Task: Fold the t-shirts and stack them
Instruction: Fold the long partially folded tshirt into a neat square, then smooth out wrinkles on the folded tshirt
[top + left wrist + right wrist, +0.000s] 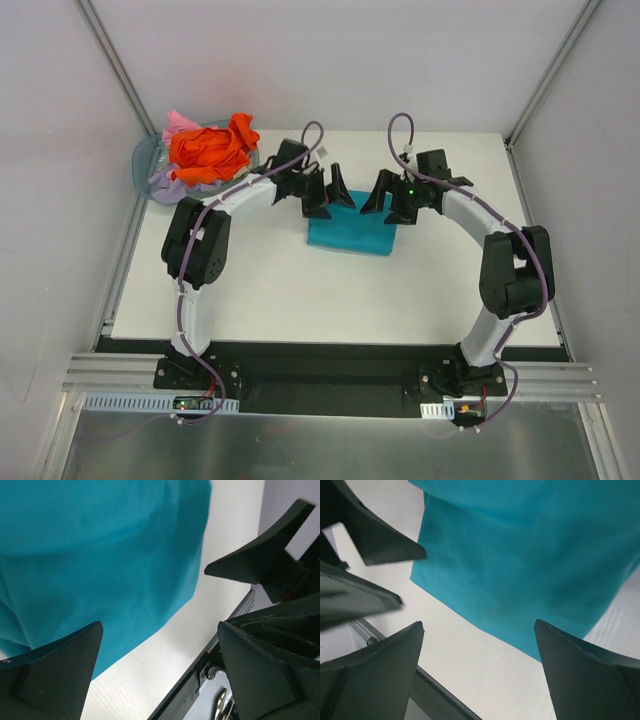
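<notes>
A folded teal t-shirt [350, 232] lies flat at the middle of the white table, and fills both wrist views [100, 555] [530, 555]. My left gripper [328, 196] hovers open and empty over its far left corner. My right gripper [391, 197] hovers open and empty over its far right corner. The two grippers face each other above the shirt's far edge. An orange t-shirt [208, 150] is bunched on top of a lavender one [166, 184] and a pink one [178, 122] in the basket.
The round translucent grey-blue basket [143, 160] sits at the table's far left corner. White walls with metal frame posts close in the table [300, 290] on three sides. A black rail runs along the near edge by the arm bases.
</notes>
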Robot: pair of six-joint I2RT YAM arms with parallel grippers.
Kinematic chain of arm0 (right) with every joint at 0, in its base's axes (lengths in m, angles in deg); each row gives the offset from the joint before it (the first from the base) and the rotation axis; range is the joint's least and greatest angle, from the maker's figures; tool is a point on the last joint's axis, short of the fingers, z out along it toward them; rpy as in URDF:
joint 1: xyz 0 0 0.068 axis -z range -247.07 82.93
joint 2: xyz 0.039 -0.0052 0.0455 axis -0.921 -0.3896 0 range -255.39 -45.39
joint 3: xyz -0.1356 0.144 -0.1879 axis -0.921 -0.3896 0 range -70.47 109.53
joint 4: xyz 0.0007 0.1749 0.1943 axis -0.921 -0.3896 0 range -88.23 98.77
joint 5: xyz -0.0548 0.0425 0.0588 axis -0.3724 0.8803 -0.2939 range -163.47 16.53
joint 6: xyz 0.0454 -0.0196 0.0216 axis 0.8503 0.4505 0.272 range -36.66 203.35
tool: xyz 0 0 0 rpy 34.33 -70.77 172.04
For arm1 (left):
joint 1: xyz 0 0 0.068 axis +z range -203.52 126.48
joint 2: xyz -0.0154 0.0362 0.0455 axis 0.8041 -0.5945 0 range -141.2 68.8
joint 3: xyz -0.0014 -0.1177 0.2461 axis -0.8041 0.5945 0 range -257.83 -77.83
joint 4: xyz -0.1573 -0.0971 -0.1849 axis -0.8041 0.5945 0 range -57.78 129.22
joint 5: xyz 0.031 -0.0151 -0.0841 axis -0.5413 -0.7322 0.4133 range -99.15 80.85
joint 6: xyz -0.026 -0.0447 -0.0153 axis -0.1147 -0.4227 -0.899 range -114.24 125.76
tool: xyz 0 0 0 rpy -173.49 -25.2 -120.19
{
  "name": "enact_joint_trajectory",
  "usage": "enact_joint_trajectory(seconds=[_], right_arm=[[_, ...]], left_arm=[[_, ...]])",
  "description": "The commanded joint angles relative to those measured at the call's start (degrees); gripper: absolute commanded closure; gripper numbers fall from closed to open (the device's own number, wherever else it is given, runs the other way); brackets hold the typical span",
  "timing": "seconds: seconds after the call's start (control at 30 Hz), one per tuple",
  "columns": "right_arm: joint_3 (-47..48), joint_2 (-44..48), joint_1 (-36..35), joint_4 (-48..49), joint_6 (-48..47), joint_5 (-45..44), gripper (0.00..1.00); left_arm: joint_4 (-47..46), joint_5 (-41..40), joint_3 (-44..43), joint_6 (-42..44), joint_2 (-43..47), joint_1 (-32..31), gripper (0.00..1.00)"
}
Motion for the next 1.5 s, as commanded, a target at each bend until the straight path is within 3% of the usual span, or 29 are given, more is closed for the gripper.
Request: enact_joint_trajectory(seconds=[0.0,0.27,0.47,0.57,0.7,0.93,0.97,1.13,1.23,1.3,1.37,1.4,1.47], right_arm=[[-2.62,-1.36,-1.16,3.88,1.99,1.32,0.03],[-17.71,5.66,-1.95,2.31,-2.92,2.01,0.03],[-25.04,24.37,-4.76,-3.23,-3.02,-0.87,0.03],[-23.64,32.20,-4.59,-5.08,-3.63,-5.88,0.03],[-19.33,31.26,-3.71,-6.14,-4.69,-8.97,0.03],[-9.50,17.21,-2.92,-2.36,-4.25,-9.23,0.01],[-8.18,14.93,-3.00,-2.44,-3.99,-10.02,0.05],[-0.88,2.96,-3.18,-1.84,-3.02,-9.94,0.25],[1.50,-1.25,-3.18,-1.65,-2.49,-10.29,0.31],[2.12,-3.02,-3.27,-1.65,-2.32,-10.20,0.35],[2.56,-5.13,-3.36,-1.74,-2.40,-9.77,0.40],[2.73,-5.83,-3.44,-1.74,-2.23,-9.59,0.47],[3.70,-7.77,-3.71,-2.27,-2.14,-7.67,0.55]], left_arm=[[-3.51,-0.09,8.69,-3.32,0.88,-2.03,0.01],[-9.85,-2.12,31.80,-6.85,10.44,-4.75,0.01],[-9.85,-4.66,43.41,-6.93,29.07,-8.62,0.01],[-3.91,-10.01,43.25,-4.57,36.99,-8.62,0.01],[3.85,-20.47,39.74,-0.87,40.95,-7.40,0.01],[5.36,-21.98,32.37,2.29,31.13,0.52,0.04],[5.27,-20.50,31.13,2.90,29.29,0.78,0.05],[5.36,-16.88,23.49,4.31,18.40,1.49,0.24],[5.36,-16.54,21.20,4.14,14.69,2.01,0.40],[5.27,-17.06,20.40,4.31,12.93,2.10,0.61],[5.36,-16.97,19.61,4.76,12.22,2.10,0.76],[5.27,-16.28,19.34,4.84,11.96,2.10,0.89],[5.36,-16.01,19.08,5.19,12.13,2.10,1.00]])
